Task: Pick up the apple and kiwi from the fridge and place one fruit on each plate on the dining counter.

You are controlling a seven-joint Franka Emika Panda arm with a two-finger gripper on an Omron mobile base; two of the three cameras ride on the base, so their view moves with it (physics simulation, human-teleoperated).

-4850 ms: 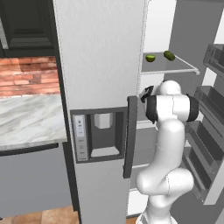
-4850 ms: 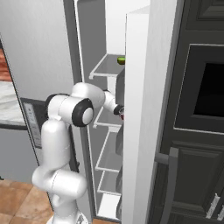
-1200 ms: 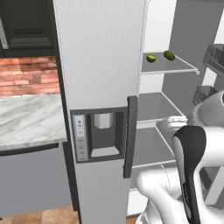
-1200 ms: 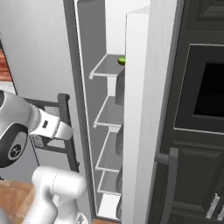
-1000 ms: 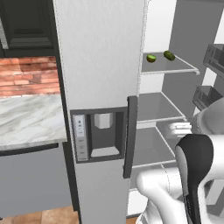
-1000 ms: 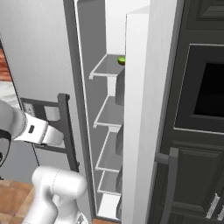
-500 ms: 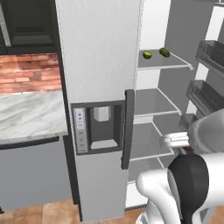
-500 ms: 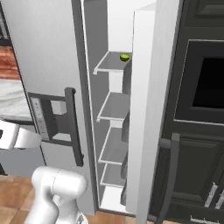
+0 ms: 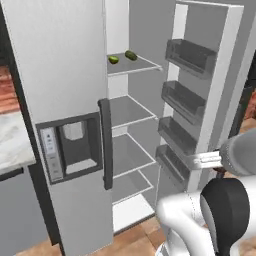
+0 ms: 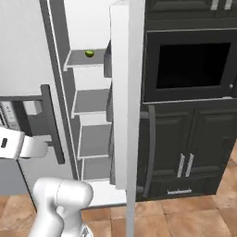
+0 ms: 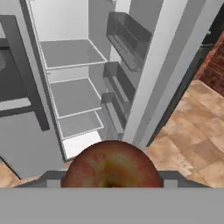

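The apple (image 11: 111, 168), round and red with a yellowish centre, sits low in the hand view. My gripper (image 11: 111, 178) is shut on it, and grey fingertips (image 11: 52, 178) show at either side. The fridge (image 9: 55, 75) stands ahead with its right door (image 9: 210, 85) swung open, showing white shelves. The kiwi (image 9: 114, 59), small and lime-green, lies on the top shelf (image 9: 137, 65), also seen as the kiwi (image 10: 89, 53) from the right. My hand is outside the fridge, low and in front of the open door. The plates and the dining counter are out of view.
A darker green item (image 9: 131, 55) lies beside the kiwi. Grey door bins (image 9: 187, 55) line the open door. A black oven cabinet (image 10: 190, 92) stands right of the fridge. A marble countertop (image 9: 12, 145) with brick behind lies left. Tiled floor (image 11: 192, 127) spreads below.
The whole picture has shifted, so the base has moved and turned. The arm, earlier reaching into the fridge, is now drawn back out with the apple in its gripper.
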